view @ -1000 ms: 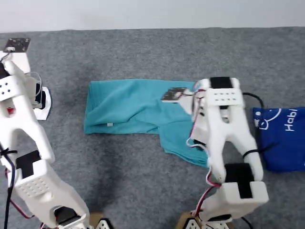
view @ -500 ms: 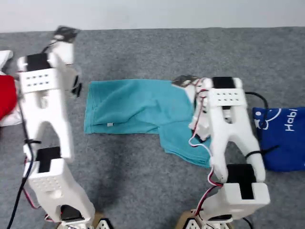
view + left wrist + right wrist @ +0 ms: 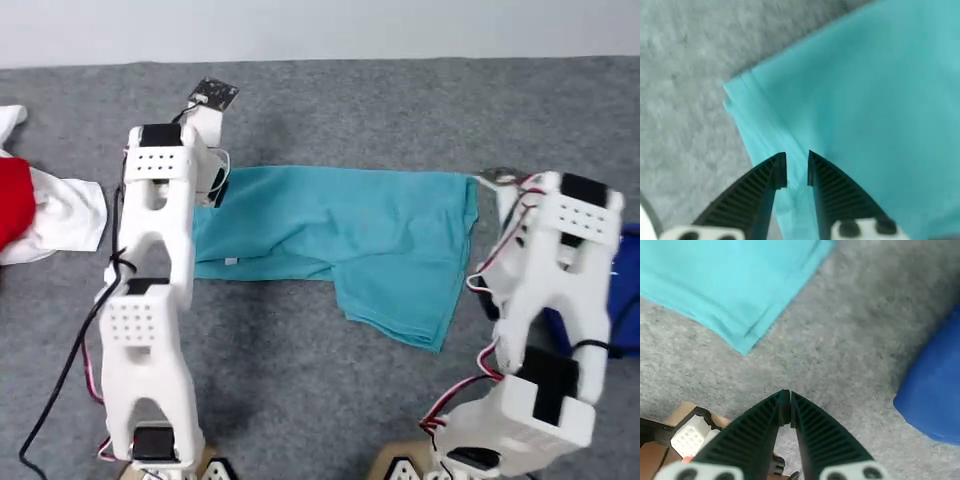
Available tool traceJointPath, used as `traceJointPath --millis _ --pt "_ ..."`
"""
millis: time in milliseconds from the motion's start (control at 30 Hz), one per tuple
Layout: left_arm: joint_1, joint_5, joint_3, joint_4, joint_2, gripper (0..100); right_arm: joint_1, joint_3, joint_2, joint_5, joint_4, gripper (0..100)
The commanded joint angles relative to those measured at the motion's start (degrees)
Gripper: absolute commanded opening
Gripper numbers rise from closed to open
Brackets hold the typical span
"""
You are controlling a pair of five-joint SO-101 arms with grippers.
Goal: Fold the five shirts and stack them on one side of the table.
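A teal shirt (image 3: 340,235) lies spread across the middle of the grey carpet, its lower right part folded into a flap. My left gripper (image 3: 796,167) hovers over the teal shirt (image 3: 880,90) near its left hem, the jaws open by a narrow gap with nothing between them. In the high view the left gripper (image 3: 215,185) sits at the shirt's far left corner. My right gripper (image 3: 790,396) is shut and empty above bare carpet, just off the teal shirt's (image 3: 725,275) right corner. A blue shirt (image 3: 935,385) lies beside it.
A red shirt (image 3: 12,200) and a white shirt (image 3: 65,215) lie bunched at the far left edge. The blue shirt (image 3: 631,300) peeks out behind the right arm at the right edge. Bare carpet runs along the front between the arm bases.
The right arm moved off the teal shirt to the right. The left arm swung in from the left edge to the shirt's left corner.
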Motion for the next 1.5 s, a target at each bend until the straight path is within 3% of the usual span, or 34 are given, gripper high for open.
traceJointPath --millis 0,300,433,1000,1267,1467 --pt "-0.62 0.09 -11.65 -0.79 4.66 8 2.24 -1.58 -3.65 -0.18 1.10 1.0" --pt "-2.73 -0.97 -31.60 0.53 19.25 8 2.33 -1.58 -6.11 -0.35 4.09 1.0" --pt "-2.20 -7.21 -35.21 1.85 22.15 8 1.54 -1.58 -9.36 -0.44 4.09 1.0" --pt "-8.44 -8.97 -37.76 2.46 22.24 8 1.10 13.01 -23.96 -0.35 3.47 1.0" --pt "-6.07 -8.97 -48.84 14.33 21.19 8 1.10 18.90 -29.76 -0.26 3.47 1.0" --pt "-2.90 -8.70 -44.18 16.97 21.10 8 1.10 19.60 -30.64 -0.44 3.47 1.0"
